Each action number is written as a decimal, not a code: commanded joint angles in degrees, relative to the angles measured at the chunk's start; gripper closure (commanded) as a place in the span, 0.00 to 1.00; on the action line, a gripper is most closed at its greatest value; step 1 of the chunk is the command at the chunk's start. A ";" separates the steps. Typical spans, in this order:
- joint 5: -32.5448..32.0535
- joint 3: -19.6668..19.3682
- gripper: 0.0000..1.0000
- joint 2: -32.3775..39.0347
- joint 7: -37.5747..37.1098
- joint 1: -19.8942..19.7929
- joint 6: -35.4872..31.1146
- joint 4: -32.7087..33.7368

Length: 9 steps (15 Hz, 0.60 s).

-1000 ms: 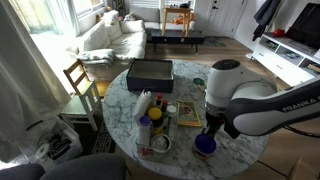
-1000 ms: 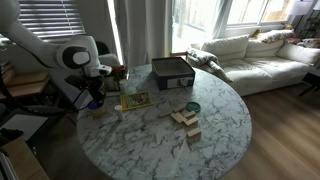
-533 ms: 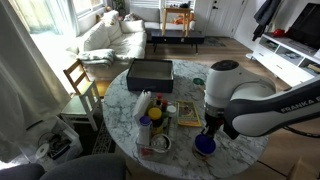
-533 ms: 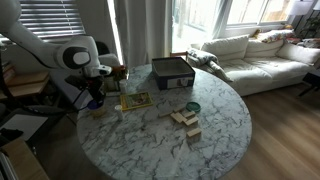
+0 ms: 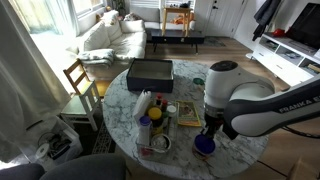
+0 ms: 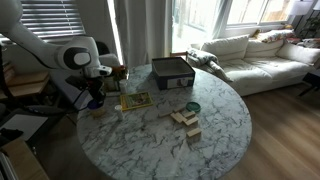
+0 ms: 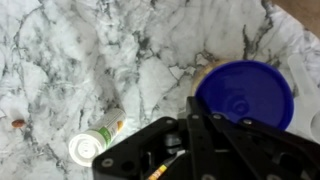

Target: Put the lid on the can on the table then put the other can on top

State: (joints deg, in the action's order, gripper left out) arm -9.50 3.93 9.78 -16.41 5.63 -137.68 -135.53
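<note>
1. Far left in an exterior view: wooden chair (image 5: 80,78) just beside the rim of the table (image 5: 120,105), white marble pattern with grey veins.
2. Toward the back of that top: dark box (image 5: 150,72), rectangular, lying flat.
3. Mid-table, in a cluster: pale bottle (image 5: 145,104) standing upright, yellow round container (image 5: 156,118) close in front of it; touching or merely beside, cannot tell.
4. Just in front of the cluster, near the front rim: a small bowl, short and squat, silvery rim, pale contents showing, uncovered, apart from the lid (image 5: 204,146).
5. Right of the bowl: flat booklet (image 5: 188,114) on the marble, between the cluster and the arm (image 5: 240,100).
6. Further right, close to the table's edge: the lid, a blue-purple disc, lying level on the can, directly beneath the gripper (image 5: 210,132).
7. Above it: the gripper, pointing straight down from the bulky white arm; in both exterior views, cannot tell whether spread, pressed together or pinching the disc.
8. Wrist view, left side: tiny brown speck (image 7: 17,124) on the marble, then a small vial (image 7: 95,146) standing upright.
9. Wrist view, middle: black gripper body along the lower edge, one finger (image 7: 193,112) reaching up to the lid's left edge; contact not clear, second finger not made out, so grip unreadable.
10. Wrist view, right side: the lid filling that corner, a sliver of tan rim (image 7: 208,68) peeking from under its upper left edge; that belongs to the can.
</note>
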 commanded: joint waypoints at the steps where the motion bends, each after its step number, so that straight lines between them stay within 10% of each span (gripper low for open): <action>1: -1.33 -0.85 0.66 0.43 -1.63 0.78 -0.58 0.12; 9: -3.21 -1.77 0.07 -2.46 -1.35 0.36 0.28 -0.14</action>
State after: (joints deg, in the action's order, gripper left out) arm -10.68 3.11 9.22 -16.73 5.62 -137.68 -134.94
